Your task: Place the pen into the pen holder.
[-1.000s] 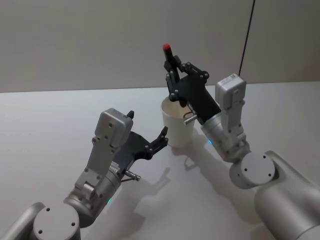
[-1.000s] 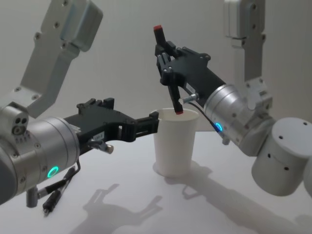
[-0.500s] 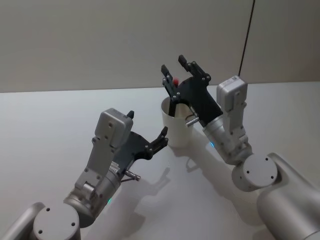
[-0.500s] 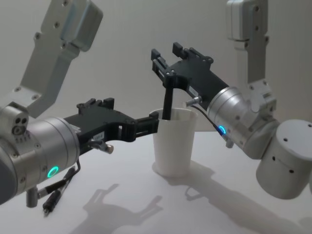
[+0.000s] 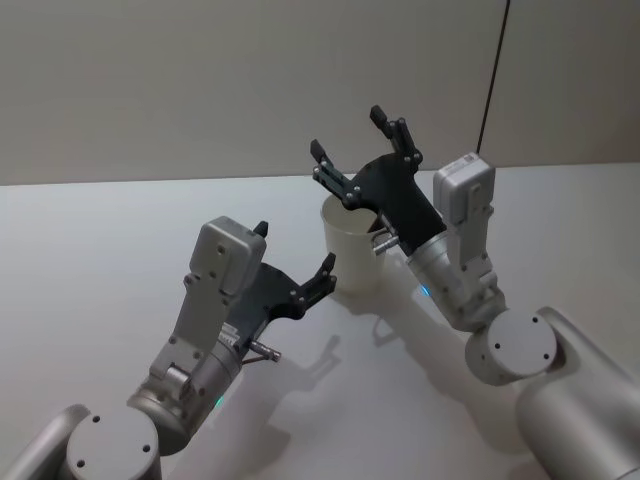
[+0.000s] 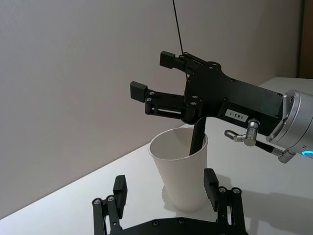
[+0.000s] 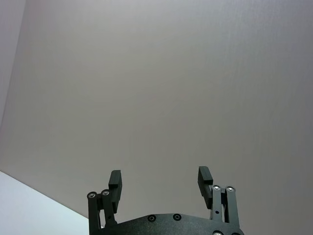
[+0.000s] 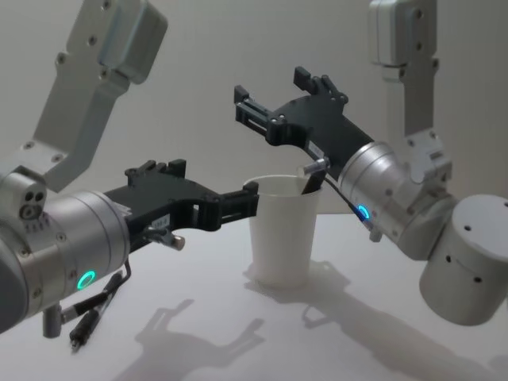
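head view: the right gripper (image 5: 352,135) hangs over the pen holder (image 5: 350,262), a white paper cup upright on the pale tabletop (image 5: 100,250). its fingers are spread wide with nothing between them. the left gripper (image 5: 295,248) sits low, just beside the pen holder on its near left, fingers parted and empty too.

left wrist view: the pen (image 6: 197,139) stands inside the pen holder, a slim black shaft leaning on the rim, its top lost against the right gripper's black body. the red tip cannot be made out. the pen holder stands just beyond the left fingers, in line with the gap between them.

right wrist view: the right fingers (image 7: 115,181) stand far apart against a bare wall, gripping nothing.

chest view: a dark length of the pen shows at the pen holder's right rim, under the open right gripper. one left fingertip lies level with the rim on the left; whether it touches cannot be told.

the placing looks done: pen in the pen holder, free of both grippers. what seems left is drawing the right arm clear without a knock.
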Robot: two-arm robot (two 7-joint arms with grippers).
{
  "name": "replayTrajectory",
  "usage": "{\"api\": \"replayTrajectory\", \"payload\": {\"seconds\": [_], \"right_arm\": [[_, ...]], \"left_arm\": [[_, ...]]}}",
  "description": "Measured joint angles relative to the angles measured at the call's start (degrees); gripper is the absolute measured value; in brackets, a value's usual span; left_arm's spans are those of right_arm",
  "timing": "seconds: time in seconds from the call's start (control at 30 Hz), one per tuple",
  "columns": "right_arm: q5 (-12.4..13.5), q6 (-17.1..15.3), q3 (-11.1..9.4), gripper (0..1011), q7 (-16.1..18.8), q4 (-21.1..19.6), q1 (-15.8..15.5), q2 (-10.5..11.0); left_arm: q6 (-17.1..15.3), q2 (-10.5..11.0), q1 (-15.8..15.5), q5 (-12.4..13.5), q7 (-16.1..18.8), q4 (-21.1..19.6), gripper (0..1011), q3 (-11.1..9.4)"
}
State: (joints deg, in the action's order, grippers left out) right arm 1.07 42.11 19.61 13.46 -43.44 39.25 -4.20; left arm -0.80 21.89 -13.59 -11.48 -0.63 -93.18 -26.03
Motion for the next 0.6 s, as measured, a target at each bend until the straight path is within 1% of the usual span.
{"api": "replayTrajectory", "payload": {"seconds": [0.1,0.23,0.47,0.5,0.6], "right_arm": [[-0.2,-0.8,0.0,999,-0.2,-1.1,-0.6,0.2],[-0.2,-2.4,0.0,1002,-0.4,-3.1,-1.6,0.5],[-0.1,-6.9,-0.1,1002,-0.7,-9.0,-4.4,1.7],[0.1,-8.4,-0.2,1001,-0.8,-10.4,-5.1,2.1],[0.4,-10.5,-0.5,1002,-0.9,-12.9,-6.3,2.7]], "left_arm": [[0.0,0.0,0.0,0.0,0.0,0.0,1000,0.0],[0.0,0.0,0.0,0.0,0.0,0.0,1000,0.0],[0.0,0.0,0.0,0.0,0.0,0.0,1000,0.0],[0.0,0.0,0.0,0.0,0.0,0.0,1000,0.0],[0.0,0.0,0.0,0.0,0.0,0.0,1000,0.0]]}}
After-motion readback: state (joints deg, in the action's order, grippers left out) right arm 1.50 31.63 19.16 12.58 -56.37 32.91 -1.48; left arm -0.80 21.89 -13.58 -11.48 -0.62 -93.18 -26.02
